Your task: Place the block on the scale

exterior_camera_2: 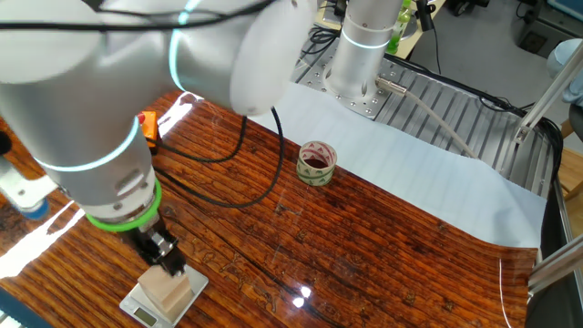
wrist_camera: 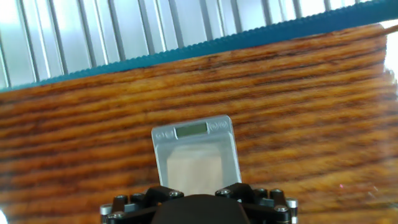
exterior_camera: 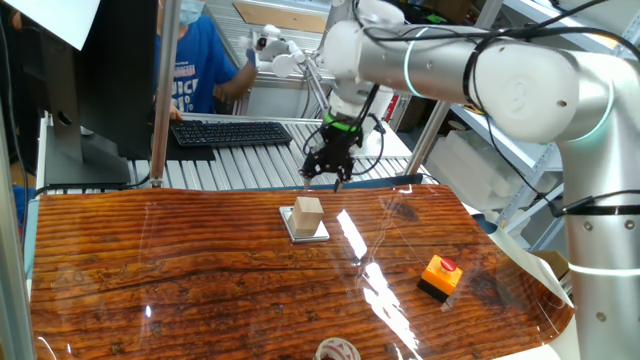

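In one fixed view we are seeing the scale (exterior_camera: 305,226) lying a little left of the frame's centre on the wood-grain table (exterior_camera: 150,280), and the block (exterior_camera: 308,211) is sitting on top of it, near the middle of the plate. Just right of and above them the tool (exterior_camera: 326,172) is hanging in the air, clear of the block, with nothing between its fingers; we cannot tell from here how far the fingers are standing apart. Farther right, in the lower right of the frame, an orange box with a red button (exterior_camera: 440,276) is resting on the table, well apart from the scale. In the other fixed view we are finding the block (exterior_camera_2: 167,290) and scale (exterior_camera_2: 146,306) at the lower left, with the tool (exterior_camera_2: 170,263) just above the block's upper edge, and a roll of tape (exterior_camera_2: 316,163) lying near the centre. In the hand view the scale (wrist_camera: 194,133) is showing its display at its upper edge, and the block (wrist_camera: 193,170) is sitting below that on the plate.
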Robot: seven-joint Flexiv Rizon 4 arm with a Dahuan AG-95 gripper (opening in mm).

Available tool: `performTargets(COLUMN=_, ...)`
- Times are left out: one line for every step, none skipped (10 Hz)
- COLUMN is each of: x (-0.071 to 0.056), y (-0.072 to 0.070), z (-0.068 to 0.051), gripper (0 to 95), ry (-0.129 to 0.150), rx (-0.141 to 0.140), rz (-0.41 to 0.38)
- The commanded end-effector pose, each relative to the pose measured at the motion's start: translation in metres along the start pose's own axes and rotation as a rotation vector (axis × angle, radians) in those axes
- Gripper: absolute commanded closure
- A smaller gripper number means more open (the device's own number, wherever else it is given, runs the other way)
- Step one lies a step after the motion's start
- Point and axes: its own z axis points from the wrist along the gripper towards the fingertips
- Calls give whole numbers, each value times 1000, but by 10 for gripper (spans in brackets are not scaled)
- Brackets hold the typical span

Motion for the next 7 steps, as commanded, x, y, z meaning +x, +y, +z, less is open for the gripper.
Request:
performTargets(x=24, y=-9, z=-13, gripper=950, ry=-3, rx=2, rz=-2)
performTargets(x=31, y=-12, z=-19, gripper=950, ry=-5, rx=-13, rz=-2)
performTargets(x=34, y=-9, z=-23, gripper=950, ry=-3, rx=-18, rz=27)
performTargets(x=38, y=-5, z=-25, gripper=950, ry=-1, rx=-28, rz=38)
performTargets(x=39, y=-4, z=-25, gripper=950, ry=-4, rx=-28, rz=38)
performTargets(x=39, y=-4, z=-25, gripper=950, ry=-6, rx=-28, rz=45)
performTargets(x=39, y=-4, z=-25, gripper=950, ry=-6, rx=-28, rz=47)
